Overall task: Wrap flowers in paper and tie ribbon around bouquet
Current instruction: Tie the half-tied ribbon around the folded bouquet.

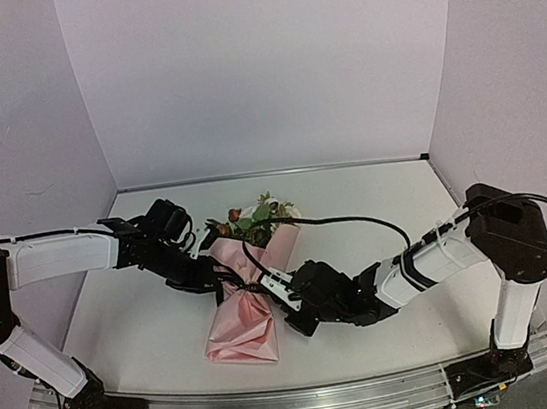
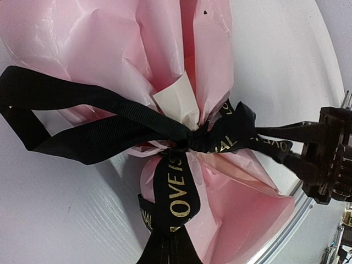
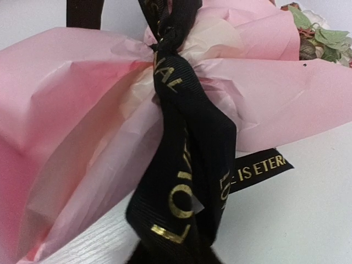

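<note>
1. Left gripper (image 1: pixel 210 271): clenched. In its wrist view a tail of the ribbon (image 2: pixel 187 137), gold lettering facing up, runs straight down into its fingers at the bottom edge. Grasping the ribbon.
2. Right gripper (image 1: pixel 272 285): in the left wrist view its two black fingers (image 2: pixel 291 129) reach in from the right and converge on a lettered ribbon end. In its own view a folded length of ribbon narrows into the fingers at the bottom edge. Recorded as pinched on the ribbon; the contact line itself is dark and hard to read.
3. The two grippers sit on opposite sides of the bouquet (image 1: pixel 246 304), left one on the left, right one on the right, both close to its waist.
4. Ribbon: black with gold print, cinched around the narrow middle of the paper (image 2: pixel 110 44) and knotted there. One wide loop lies out to the left of the knot in the left wrist view; a short lettered tail lies flat on the table (image 1: pixel 354 204) in the right wrist view.
5. Paper: light pink, gathered tight under the ribbon and flaring out on both sides of it.
6. Flowers (image 1: pixel 258 214): rose heads and green leaves show at the far end of the paper.
7. Bouquet lies flat on the white table, heads towards the back wall, paper tail near the front edge.
</note>
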Robot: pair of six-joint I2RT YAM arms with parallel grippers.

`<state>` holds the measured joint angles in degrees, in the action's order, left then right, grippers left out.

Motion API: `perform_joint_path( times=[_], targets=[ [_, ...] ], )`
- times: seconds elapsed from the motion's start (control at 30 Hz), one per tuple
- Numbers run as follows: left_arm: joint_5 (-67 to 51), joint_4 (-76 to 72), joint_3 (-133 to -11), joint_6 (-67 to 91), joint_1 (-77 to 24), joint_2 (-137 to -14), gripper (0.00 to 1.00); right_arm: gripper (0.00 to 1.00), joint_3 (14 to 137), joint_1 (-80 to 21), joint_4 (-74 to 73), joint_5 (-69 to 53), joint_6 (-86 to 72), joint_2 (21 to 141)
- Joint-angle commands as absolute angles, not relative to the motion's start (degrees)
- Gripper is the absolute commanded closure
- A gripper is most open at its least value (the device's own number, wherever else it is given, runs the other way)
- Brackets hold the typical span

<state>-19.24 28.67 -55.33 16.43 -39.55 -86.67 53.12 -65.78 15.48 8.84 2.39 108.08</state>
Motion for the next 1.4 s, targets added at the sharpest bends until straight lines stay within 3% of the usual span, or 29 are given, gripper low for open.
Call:
perform_joint_path(
  times=[0.0, 0.2, 0.37, 0.67, 0.83, 1.0, 1.13, 1.37],
  targets=[
    [-15.1, 30.3, -54.6, 16.7, -38.7, -84.9, 1.0, 1.0, 56.4, -65.9, 7.6, 17.1, 7.9, 102.6],
    [-11.5, 32.1, -53.4, 18.1, -36.8, -88.5, 1.0, 1.0, 64.3, -60.7, -11.0, 10.2, 8.3, 97.5],
    [-10.8, 31.9, -53.1, 18.1, -36.8, -90.1, 1.0, 1.0, 76.2, -54.6, -21.4, 1.1, 3.1, 103.9],
    [-12.4, 30.9, -53.5, 15.5, -36.7, -89.7, 1.0, 1.0, 94.9, -50.5, -23.9, -7.8, -3.9, 123.4],
    [-13.9, 30.8, -54.0, 14.9, -36.7, -90.0, 1.0, 1.0, 96.9, -50.4, -25.7, -4.9, -8.1, 125.4],
    [-14.5, 30.6, -54.1, 14.8, -36.7, -89.7, 1.0, 0.77, 92.7, -50.2, -25.5, 5.1, -8.3, 120.5],
    [-15.1, 30.2, -54.3, 14.9, -36.8, -90.1, 1.0, 0.63, 92.9, -49.9, -25.4, 4.6, -8.6, 119.4],
    [-15.7, 30.0, -54.2, 15.3, -36.7, -89.9, 1.0, 0.56, 88.5, -49.8, -25.5, 1.3, -9.4, 113.8]
  ],
)
